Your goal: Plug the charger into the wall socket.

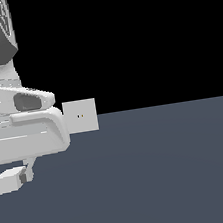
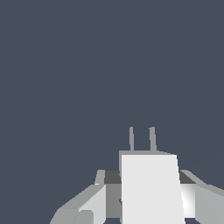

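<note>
The charger (image 2: pixel 150 188) is a white block with two thin grey prongs (image 2: pixel 141 139) sticking out of its far end. It sits between my gripper's (image 2: pixel 146 197) fingers (image 2: pixel 92 202), which are closed against its sides. In the exterior view the charger (image 1: pixel 6 181) hangs under my gripper (image 1: pixel 23 175) at the lower left, a little above the floor. The wall socket (image 1: pixel 80 116) is a pale upright square plate with two tiny dark holes. It stands farther back, toward the exterior view's right of the charger. The socket is out of the wrist view.
The white arm (image 1: pixel 19 122) fills the exterior view's left and covers the socket's left edge. A flat dark grey floor (image 1: pixel 168 175) spreads across the lower half, under a black background.
</note>
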`<state>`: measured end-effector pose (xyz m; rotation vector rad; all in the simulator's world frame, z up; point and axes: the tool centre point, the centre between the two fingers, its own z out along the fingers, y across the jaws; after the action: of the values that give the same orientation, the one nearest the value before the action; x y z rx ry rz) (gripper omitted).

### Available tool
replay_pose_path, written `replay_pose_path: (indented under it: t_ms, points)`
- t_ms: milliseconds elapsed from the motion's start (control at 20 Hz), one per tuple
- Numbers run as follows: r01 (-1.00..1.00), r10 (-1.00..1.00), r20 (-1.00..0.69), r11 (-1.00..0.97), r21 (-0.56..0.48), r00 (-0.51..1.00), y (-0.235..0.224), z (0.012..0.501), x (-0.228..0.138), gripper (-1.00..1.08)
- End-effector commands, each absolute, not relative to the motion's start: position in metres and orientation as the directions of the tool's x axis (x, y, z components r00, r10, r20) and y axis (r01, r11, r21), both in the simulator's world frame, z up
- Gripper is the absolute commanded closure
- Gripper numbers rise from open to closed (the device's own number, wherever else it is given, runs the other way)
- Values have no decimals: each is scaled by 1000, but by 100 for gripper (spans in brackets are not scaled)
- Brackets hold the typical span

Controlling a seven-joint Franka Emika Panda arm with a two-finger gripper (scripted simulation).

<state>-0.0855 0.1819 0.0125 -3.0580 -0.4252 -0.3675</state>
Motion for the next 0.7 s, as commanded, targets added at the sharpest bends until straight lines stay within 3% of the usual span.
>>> replay_pose_path:
  t_ms: [0,650]
  points:
    - [270,262,237,-963,1,935,180,15,-83,108]
    - [220,214,238,-976,0,948,131,60,-25,108]
